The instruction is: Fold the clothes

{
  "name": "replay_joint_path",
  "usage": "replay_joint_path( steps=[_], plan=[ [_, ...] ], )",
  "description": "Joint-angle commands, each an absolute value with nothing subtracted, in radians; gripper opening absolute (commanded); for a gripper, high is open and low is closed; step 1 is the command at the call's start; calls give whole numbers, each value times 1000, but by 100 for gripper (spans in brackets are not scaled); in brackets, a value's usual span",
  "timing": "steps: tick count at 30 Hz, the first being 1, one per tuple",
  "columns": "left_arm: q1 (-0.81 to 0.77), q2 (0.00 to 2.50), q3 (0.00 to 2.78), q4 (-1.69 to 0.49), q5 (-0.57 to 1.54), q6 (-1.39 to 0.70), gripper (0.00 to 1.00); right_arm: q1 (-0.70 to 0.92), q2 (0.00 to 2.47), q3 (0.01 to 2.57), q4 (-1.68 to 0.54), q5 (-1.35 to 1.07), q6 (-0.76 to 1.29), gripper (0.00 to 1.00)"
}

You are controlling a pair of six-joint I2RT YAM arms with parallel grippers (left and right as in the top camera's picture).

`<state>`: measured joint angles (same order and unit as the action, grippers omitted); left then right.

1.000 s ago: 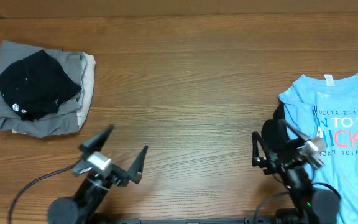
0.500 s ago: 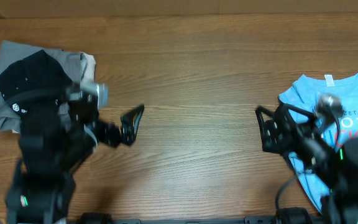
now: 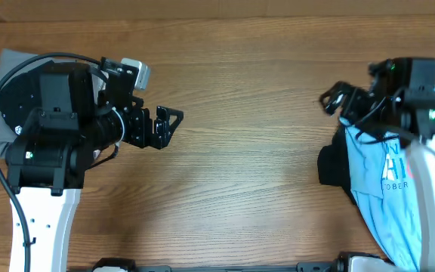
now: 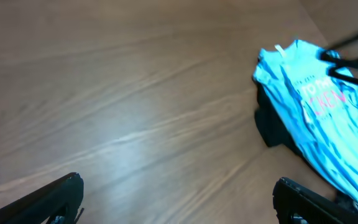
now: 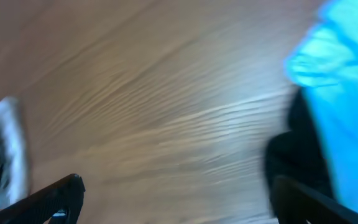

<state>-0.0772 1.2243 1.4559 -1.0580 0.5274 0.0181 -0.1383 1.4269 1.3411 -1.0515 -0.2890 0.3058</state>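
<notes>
From overhead, a folded stack of grey and black garments [image 3: 6, 64] sat at the left edge of the brown wooden tabletop [image 3: 248, 91], mostly under the left arm. The left wrist view left it out. That view showed the crumpled light-blue printed T-shirt [image 4: 316, 118] lying over a black garment [image 4: 269, 127] near the right edge. A broad stretch of wood separated the left gripper [image 3: 170, 129] from the right gripper [image 3: 337, 98], which hovered at the shirt's collar end. Both pairs of jaws were spread wide.
</notes>
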Motion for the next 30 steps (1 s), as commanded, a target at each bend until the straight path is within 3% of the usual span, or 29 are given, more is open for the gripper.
replay_joint_path(
  steps=[1,5,13,27,30],
  plan=[
    [-79,1224,1490,-1063,570,42,100,-244,1517,1364,-1029,-234,349,97],
    [-79,1224,1490,-1054,570,43,99,-297,1645,1363,-945,-239,344,96],
    [-79,1224,1489,-1017,565,46,100,-267,1806,1362,-871,-124,334,80],
    [-79,1229,1489,-995,513,46,100,-212,1865,1246,-751,-105,358,80],
    [-79,1232,1489,-999,514,46,100,-207,1865,1215,-702,-105,376,75]
  ],
)
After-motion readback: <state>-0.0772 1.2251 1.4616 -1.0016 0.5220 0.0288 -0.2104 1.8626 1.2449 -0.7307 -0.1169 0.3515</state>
